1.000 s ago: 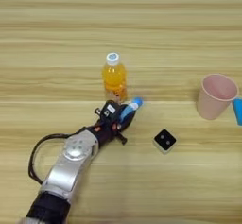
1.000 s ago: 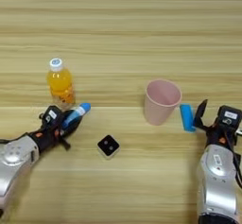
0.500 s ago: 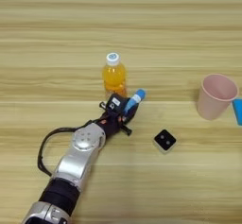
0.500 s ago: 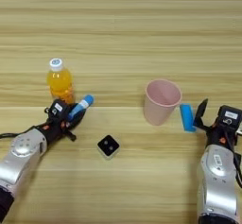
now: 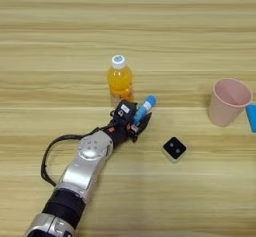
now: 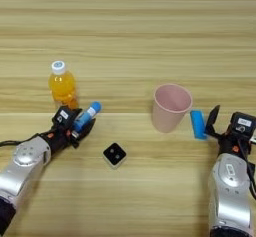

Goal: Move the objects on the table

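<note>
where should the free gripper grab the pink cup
Judging by its pose, take the pink cup by its wall just under the rim, coming from above: it stands upright, mouth open. The blue bar and right gripper sit close on its right.

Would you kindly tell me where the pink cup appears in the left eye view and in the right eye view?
Left eye view: pink cup stands near the right edge, at mid-height.
Right eye view: it stands right of centre, beside the flat blue bar.
Shared landmark: the black cube, lower left of the cup in both.

Even, bright overhead light; soft short shadows, slight overall blur, no glare.
</note>
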Motion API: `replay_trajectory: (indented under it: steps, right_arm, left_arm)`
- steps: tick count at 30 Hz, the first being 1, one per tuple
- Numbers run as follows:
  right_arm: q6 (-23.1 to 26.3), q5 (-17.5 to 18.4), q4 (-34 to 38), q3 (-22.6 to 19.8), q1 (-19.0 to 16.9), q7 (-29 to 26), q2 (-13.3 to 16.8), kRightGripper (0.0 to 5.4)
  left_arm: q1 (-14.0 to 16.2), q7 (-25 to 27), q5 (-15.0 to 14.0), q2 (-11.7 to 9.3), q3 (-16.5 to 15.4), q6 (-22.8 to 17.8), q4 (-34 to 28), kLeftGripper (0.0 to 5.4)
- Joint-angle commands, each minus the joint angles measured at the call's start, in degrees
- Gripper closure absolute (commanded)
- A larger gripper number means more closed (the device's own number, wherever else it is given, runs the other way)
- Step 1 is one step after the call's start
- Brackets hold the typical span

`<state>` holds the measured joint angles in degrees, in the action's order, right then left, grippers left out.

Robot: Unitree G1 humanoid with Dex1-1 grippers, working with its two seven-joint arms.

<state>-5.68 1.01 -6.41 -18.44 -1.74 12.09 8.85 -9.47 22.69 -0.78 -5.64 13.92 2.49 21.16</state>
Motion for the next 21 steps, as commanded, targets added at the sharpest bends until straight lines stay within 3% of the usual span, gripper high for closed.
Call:
replay_trajectory:
  steps: [1,21]
  right_arm:
    - [0.6,-0.1,0.6,-0.1,0.0,0.0,-0.1,0.00]
    - [0.6,-0.1,0.3,0.0,0.1,0.1,-0.2,0.00]
  left_arm:
    - [1.5,0.0,1.3,-0.4,0.4,-1.7,0.5,2.02]
    - [2.2,0.3,1.2,-0.9,-0.1,-2.0,-0.6,0.26]
